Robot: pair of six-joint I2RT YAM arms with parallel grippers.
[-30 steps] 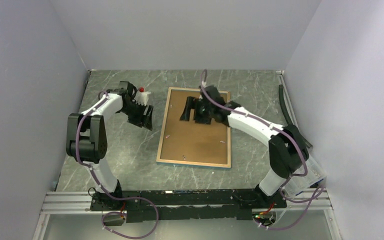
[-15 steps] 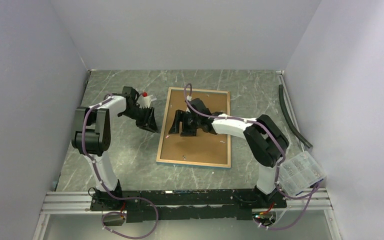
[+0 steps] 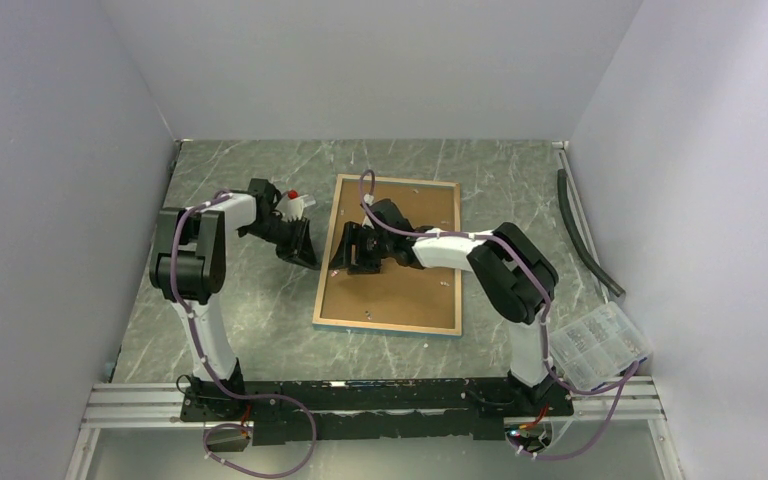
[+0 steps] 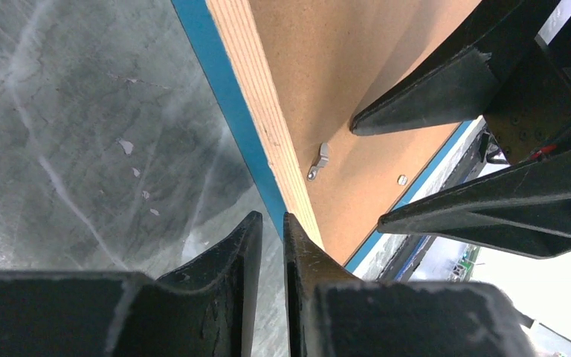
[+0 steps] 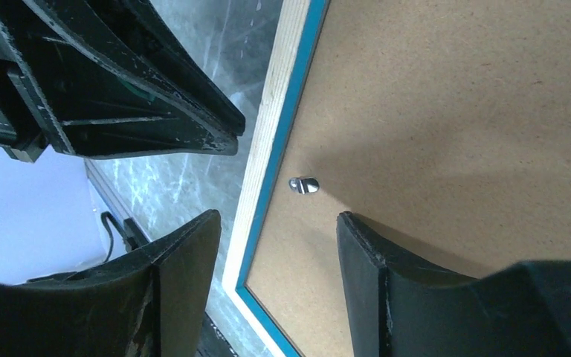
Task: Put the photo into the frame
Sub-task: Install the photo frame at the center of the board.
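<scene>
frame (image 5: 264, 149) (back up), right end effector (image 5: 279, 217) spread

The table (image 3: 260, 310) is dark grey-green stone, marbled with thin pale veins. The frame (image 5: 268, 126) shows a pale, striped wood-coloured back rim with a bright turquoise-blue edge. Inside it lies a plain matte brown backing board (image 3: 400, 280) carrying a small silver clip (image 5: 303, 184). Both arms are white with black joints and purple cables. The left gripper (image 4: 271, 223) and the right gripper (image 5: 276, 217) are scuffed black. A small white part with a red top (image 3: 290, 197) is fixed to the left arm's wrist. The walls (image 3: 380, 70) are pale lavender-grey.
</scene>
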